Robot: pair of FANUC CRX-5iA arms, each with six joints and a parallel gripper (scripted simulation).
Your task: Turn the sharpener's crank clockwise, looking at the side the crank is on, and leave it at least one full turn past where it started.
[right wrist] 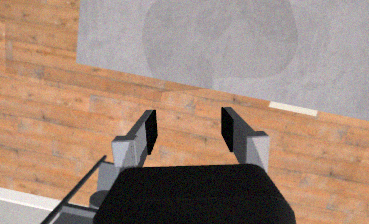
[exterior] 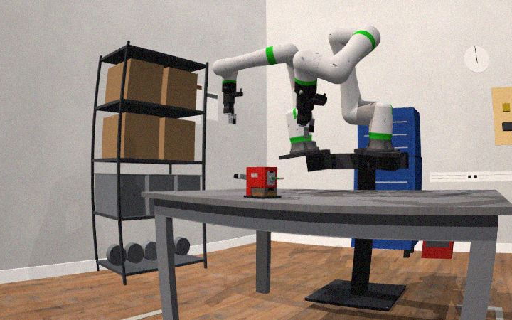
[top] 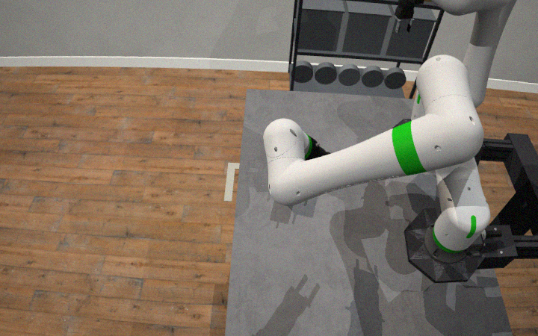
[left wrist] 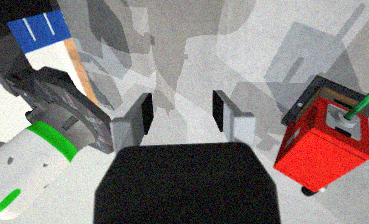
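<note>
Left hand point(exterior: 308, 133) point(left wrist: 183, 111) hangs open, sharpener point(exterior: 261, 178) point(left wrist: 325, 145) well off to one side.

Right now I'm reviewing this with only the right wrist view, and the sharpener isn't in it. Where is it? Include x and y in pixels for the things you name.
Observer: The sharpener point(exterior: 256, 178) point(left wrist: 322, 155) stands upright on the table point(top: 262, 271) point(exterior: 369, 202) point(left wrist: 160, 30) point(right wrist: 335, 50); the exterior view shows it.

Operator: Which side is the crank on?

Observer: The crank point(exterior: 237, 176) point(left wrist: 310, 191) is on the side opposite the pencil point(exterior: 276, 178) point(left wrist: 361, 106).

Operator: Is the left gripper on it?

Observer: No, the left gripper point(exterior: 307, 130) point(left wrist: 182, 104) is open, off to the side in its own wrist view, with nothing between its fingers.
</note>
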